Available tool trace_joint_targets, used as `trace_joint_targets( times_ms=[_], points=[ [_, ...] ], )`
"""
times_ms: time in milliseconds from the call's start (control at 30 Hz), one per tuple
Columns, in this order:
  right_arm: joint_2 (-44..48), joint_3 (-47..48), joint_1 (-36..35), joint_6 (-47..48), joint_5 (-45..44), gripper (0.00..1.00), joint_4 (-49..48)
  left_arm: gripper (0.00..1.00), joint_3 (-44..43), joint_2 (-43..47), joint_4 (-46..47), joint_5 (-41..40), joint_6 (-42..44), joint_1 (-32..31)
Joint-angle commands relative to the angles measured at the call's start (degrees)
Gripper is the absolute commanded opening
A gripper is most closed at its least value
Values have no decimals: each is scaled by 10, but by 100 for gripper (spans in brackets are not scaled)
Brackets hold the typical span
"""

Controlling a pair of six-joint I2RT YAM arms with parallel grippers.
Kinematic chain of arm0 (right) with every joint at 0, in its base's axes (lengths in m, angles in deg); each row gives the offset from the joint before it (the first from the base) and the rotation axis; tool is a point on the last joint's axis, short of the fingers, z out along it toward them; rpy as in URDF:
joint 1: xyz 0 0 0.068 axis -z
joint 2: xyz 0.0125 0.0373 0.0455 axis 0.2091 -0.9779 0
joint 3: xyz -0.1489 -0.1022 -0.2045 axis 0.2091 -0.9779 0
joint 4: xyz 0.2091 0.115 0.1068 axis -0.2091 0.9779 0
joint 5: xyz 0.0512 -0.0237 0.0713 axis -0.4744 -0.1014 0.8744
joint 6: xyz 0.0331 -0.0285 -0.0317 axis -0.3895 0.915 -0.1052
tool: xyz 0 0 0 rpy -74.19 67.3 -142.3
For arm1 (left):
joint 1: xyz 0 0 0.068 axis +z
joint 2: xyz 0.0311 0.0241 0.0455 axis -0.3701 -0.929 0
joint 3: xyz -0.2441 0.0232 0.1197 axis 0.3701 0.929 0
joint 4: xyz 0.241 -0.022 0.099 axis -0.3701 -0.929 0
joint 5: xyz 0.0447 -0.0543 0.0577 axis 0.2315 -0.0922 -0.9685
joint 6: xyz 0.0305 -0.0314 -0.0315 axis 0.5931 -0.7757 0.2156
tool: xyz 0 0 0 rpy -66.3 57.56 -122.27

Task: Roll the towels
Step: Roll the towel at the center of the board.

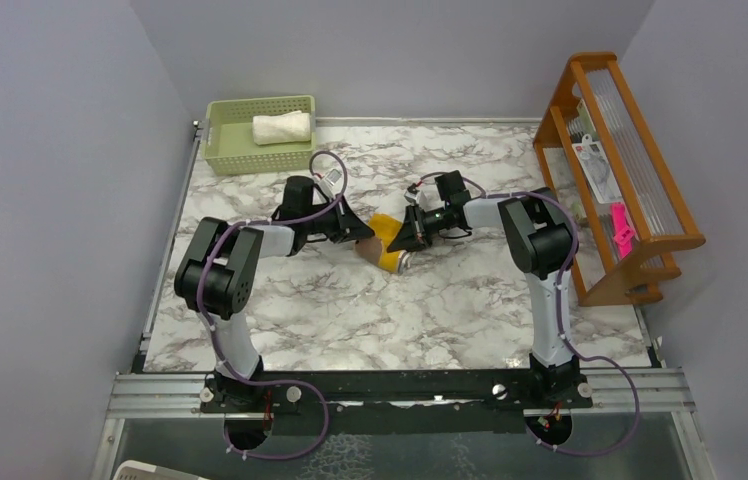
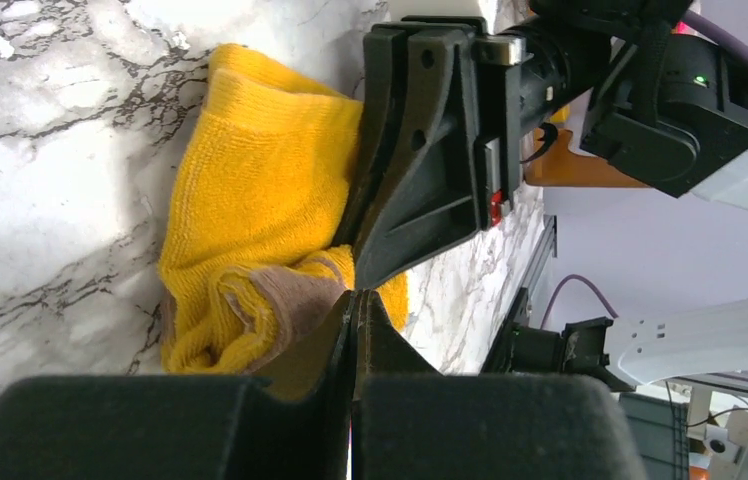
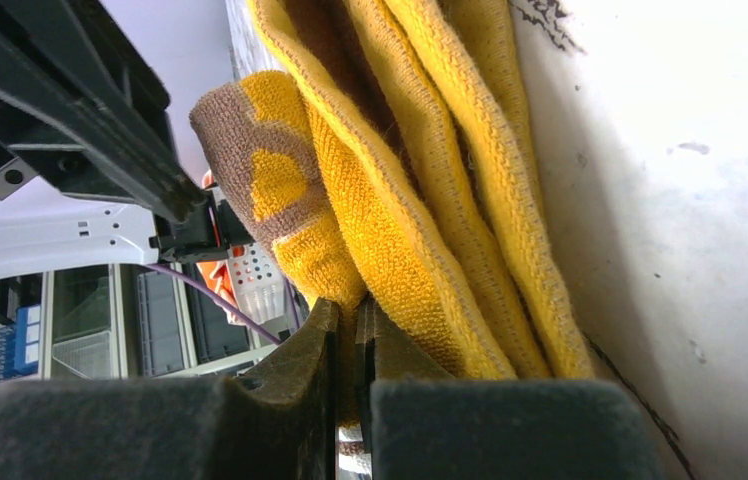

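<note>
Left gripper, top view: left gripper has its jaws pressed together at the left end of the yellow towel. The right gripper meets the same towel from the other side.
Towel location, top view: the yellow towel sits mid-table, between the two grippers. The white towel lies in the basket, well apart.
Long axis, top view: I read a short bunched bundle, running diagonally from far-left to near-right.
Left wrist view: the fingertips touch beside the brown patch. I cannot tell whether any cloth is caught between them.
Right wrist view: the jaws stand narrow with yellow cloth pinched between them. The stacked folds run lengthwise away from the fingers.
Handling: I judge it light, limp terry that is not fragile, with layers that slide over each other.
Hold point: I would take the hemmed edge through all layers, one gripper near each end.
</note>
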Motion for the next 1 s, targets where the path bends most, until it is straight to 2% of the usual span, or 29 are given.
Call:
trace_joint_targets(
  times_ms=[0,467,500,533,567,600,633,833,967],
  points=[
    [-27,-15,3,20,-37,1,19,0,-14,-39,36,26,-15,-5],
    [-6,-18,2,53,-38,2,16,0,10,-96,40,-50,7,-11],
    [3,-17,2,63,-45,9,18,0,9,-99,40,-54,9,-13],
    [13,-16,3,78,-56,24,22,0,9,-102,40,-58,10,-14],
    [27,-15,2,92,-68,43,26,0,9,-105,40,-62,11,-16],
    [39,-16,2,102,-84,76,27,0,9,-106,40,-64,12,-17],
    [52,-13,3,113,-99,86,30,0,9,-108,40,-66,14,-18],
    [118,-3,1,182,-229,89,48,0,13,-120,40,-74,22,-19],
    [201,-49,-3,222,-362,94,-3,0,17,-126,40,-78,26,-19]
  ],
)
